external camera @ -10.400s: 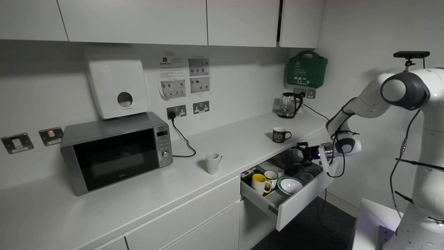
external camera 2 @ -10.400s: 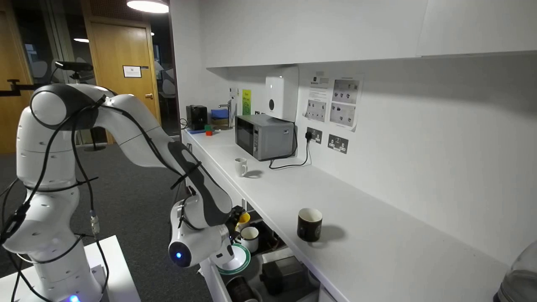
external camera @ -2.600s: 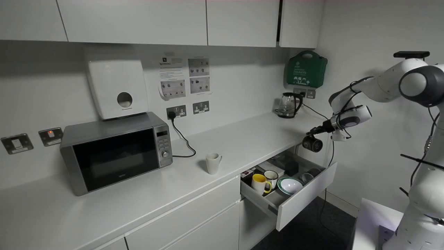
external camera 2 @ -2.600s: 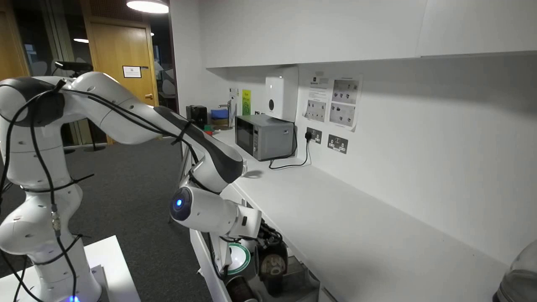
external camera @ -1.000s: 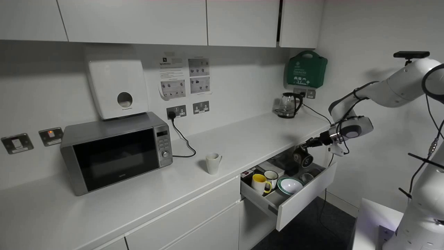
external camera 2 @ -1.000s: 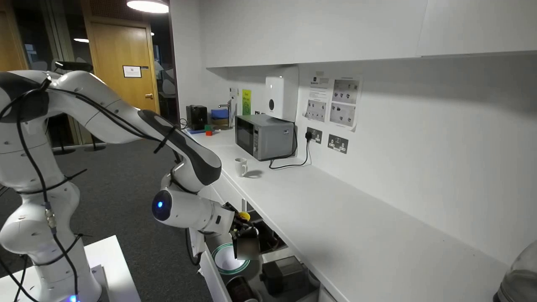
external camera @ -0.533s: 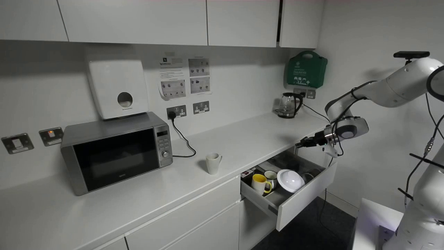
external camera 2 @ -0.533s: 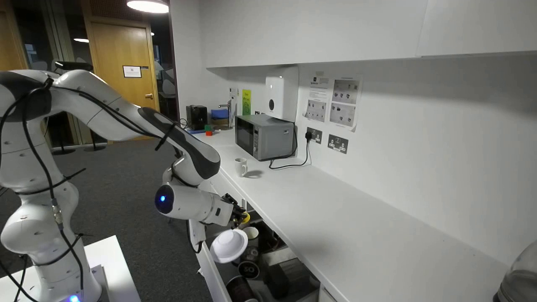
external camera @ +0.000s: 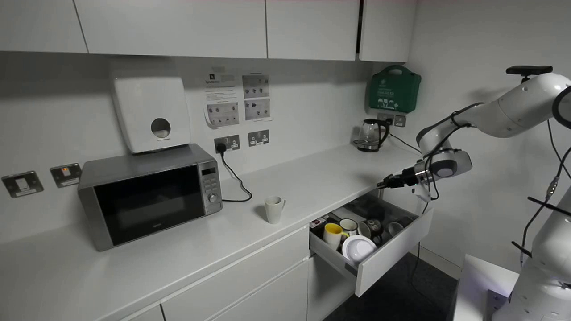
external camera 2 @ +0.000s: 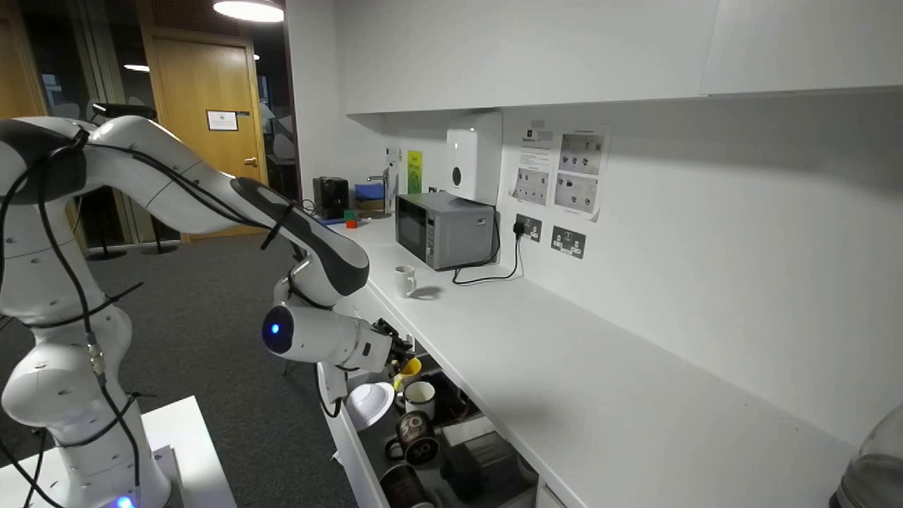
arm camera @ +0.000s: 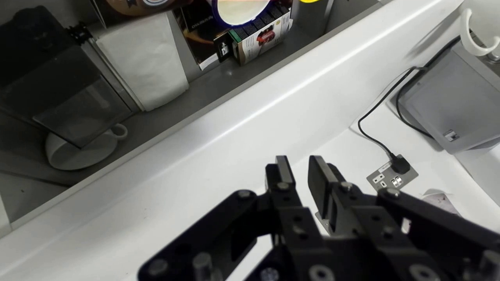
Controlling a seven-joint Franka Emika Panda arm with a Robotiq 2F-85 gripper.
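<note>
1. The jaws stand a little way apart: the wrist view shows a narrow gap between them, with nothing pinched in it.
2. The dark mug (external camera 2: 415, 434) lies on its side inside the pulled-out drawer (external camera: 395, 254), touching neither the jaws nor the arm (external camera 2: 321, 339).
3. Height is the relation that matters most: the mug sits below the jaws, which hang above the drawer's inner side, near the front edge of the worktop (external camera: 321, 183). Both exterior views show them apart.
4. The mug's long axis seems to run roughly alongside that edge, its mouth turned towards the other mugs and its handle towards the drawer front.
5. There is only one arm, and its jaws point across at the worktop, dipping slightly, rather than straight down at the mug.
6. Just beside the dark mug, on its mouth side, a dark-rimmed white mug (external camera 2: 422, 408) stands upright, with the yellow-lined mug (external camera: 332, 237) next along.
7. The white bowl (external camera: 358, 248) rests tilted by the drawer front, its underside showing; whether it touches the yellow-lined mug, I cannot tell.
8. A grey container (external camera 2: 490, 451) lies on the dark mug's far side from those mugs.
</note>
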